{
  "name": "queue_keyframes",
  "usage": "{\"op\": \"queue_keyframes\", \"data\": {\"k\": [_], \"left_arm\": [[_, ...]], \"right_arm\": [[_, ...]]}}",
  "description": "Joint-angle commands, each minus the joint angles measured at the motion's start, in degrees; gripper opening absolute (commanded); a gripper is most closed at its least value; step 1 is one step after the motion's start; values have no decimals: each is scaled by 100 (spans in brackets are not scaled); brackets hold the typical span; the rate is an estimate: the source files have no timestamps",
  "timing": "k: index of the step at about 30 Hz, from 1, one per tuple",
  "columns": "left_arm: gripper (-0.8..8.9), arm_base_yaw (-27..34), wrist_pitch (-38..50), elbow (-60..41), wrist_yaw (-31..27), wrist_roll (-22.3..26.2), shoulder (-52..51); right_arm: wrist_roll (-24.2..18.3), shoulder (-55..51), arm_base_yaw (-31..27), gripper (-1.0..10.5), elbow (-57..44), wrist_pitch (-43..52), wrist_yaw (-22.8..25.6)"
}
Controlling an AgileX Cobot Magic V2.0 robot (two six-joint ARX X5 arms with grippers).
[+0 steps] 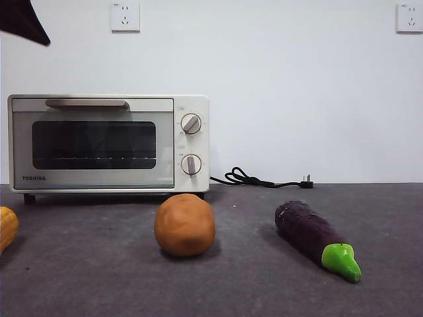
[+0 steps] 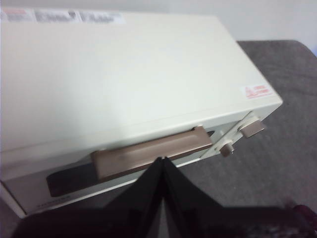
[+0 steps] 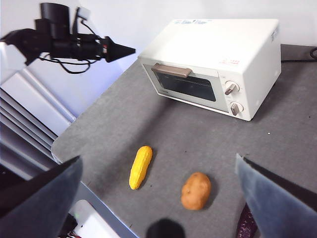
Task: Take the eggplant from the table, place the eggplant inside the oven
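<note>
The eggplant (image 1: pixel 316 236) lies on the table (image 1: pixel 264 290) at the front right, its green stem cap toward the front; in the right wrist view only its purple end (image 3: pixel 246 223) shows. The oven (image 1: pixel 106 142) stands at the back left with its door closed. My left gripper (image 2: pixel 162 162) hovers above the oven's bar handle (image 2: pixel 148 156), jaws shut and empty; it shows as a black tip (image 1: pixel 23 20) at the front view's top left corner. My right gripper (image 3: pixel 157 161) hangs high over the table, open wide, holding nothing.
A round orange-brown lump (image 1: pixel 185 224) sits mid-table in front of the oven. A yellow ribbed item (image 1: pixel 6 228) lies at the left edge. The oven's black cord and plug (image 1: pixel 264 179) trail along the back wall.
</note>
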Motion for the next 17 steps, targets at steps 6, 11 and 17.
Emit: {"op": "queue_keyframes", "data": {"k": [6, 11, 17], "left_arm": [[-6, -184, 278, -7, -133, 251, 494], [-6, -306, 411, -7, -280, 396, 667], [-6, -444, 632, -7, -667, 446, 811]], "right_arm": [[-48, 2, 9, 567, 24, 17, -20], [-44, 2, 9, 567, 24, 17, -20], [-42, 2, 7, 567, 24, 20, -17]]}}
